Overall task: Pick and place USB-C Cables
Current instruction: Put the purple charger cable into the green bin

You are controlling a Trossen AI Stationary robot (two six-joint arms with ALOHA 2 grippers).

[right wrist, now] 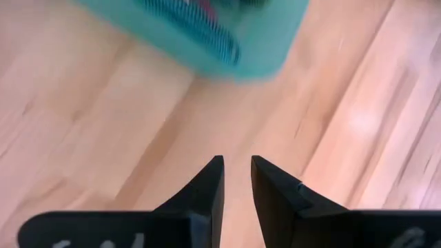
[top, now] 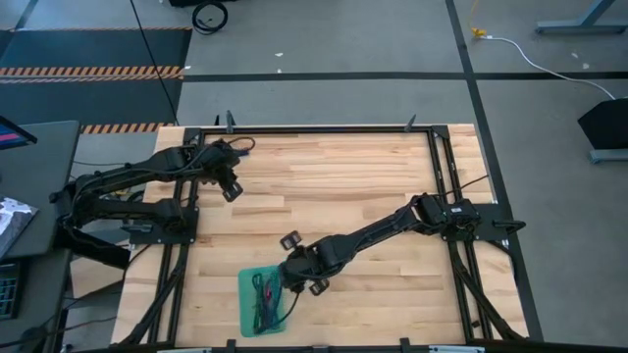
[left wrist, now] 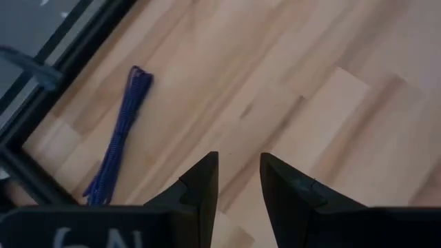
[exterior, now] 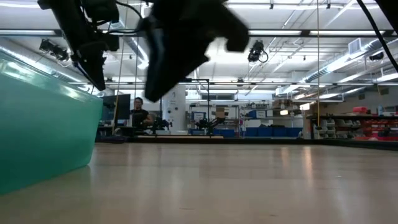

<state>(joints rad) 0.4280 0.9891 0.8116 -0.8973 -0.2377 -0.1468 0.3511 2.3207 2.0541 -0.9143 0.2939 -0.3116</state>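
A blue-purple cable (left wrist: 118,141) lies stretched out on the wood by the table's dark frame rail, ahead and to one side of my left gripper (left wrist: 239,164), which hovers open by a narrow gap near the table's far left corner (top: 230,188). The teal tray (top: 247,312) sits at the near edge. Inside it lie dark green and maroon cables (top: 265,296), which also show in the right wrist view (right wrist: 200,15). My right gripper (right wrist: 237,162) hangs just off the tray's far right corner (top: 302,273), open by a narrow gap and empty. The remaining cables cannot be made out.
The tray's wall (exterior: 43,124) fills the left of the low view, and my right gripper (exterior: 180,43) hangs dark above the table beside it. Black frame rails (top: 324,128) run along the table's edges. Bare wood (top: 392,167) lies between the arms. A person (exterior: 138,113) sits far back in the room.
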